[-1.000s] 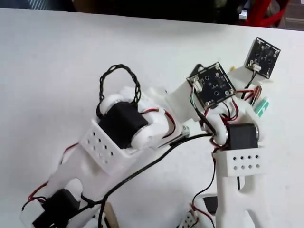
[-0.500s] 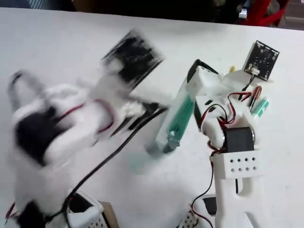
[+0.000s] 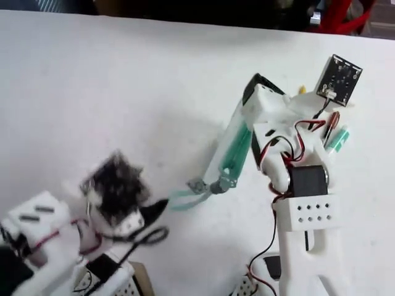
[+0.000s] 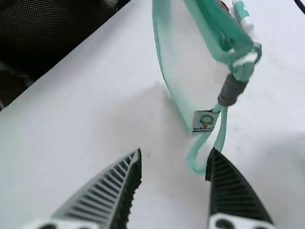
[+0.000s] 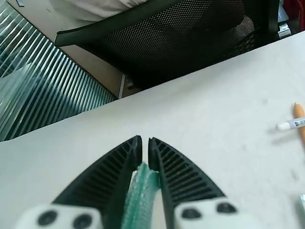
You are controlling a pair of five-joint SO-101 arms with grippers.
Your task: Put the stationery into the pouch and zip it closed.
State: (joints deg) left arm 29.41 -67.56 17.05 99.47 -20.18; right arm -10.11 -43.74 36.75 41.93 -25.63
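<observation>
The translucent green pouch (image 3: 231, 151) stands on its long edge on the white table. My right gripper (image 3: 252, 92) is shut on its far end, and green plastic shows between its fingers (image 5: 145, 139). The near end carries a grey zip pull (image 4: 231, 90) with a green loop strap (image 3: 185, 198). My left gripper (image 4: 175, 152) is open just short of that strap (image 4: 209, 148), and sits low at the near left (image 3: 157, 211). A reddish pen (image 3: 332, 125) and a green-white pen (image 3: 340, 138) lie on the table beside the right arm.
An orange pencil (image 5: 299, 119) and a white pen (image 5: 288, 125) lie on the table past the right gripper. A black mesh chair (image 5: 190, 38) stands beyond the table's far edge. A camera board (image 3: 339, 77) sticks up above the right arm.
The left arm has swung back from over the pouch to the near left corner. The pouch is now uncovered, with its loop strap trailing toward the left gripper. The right arm kept its hold.
</observation>
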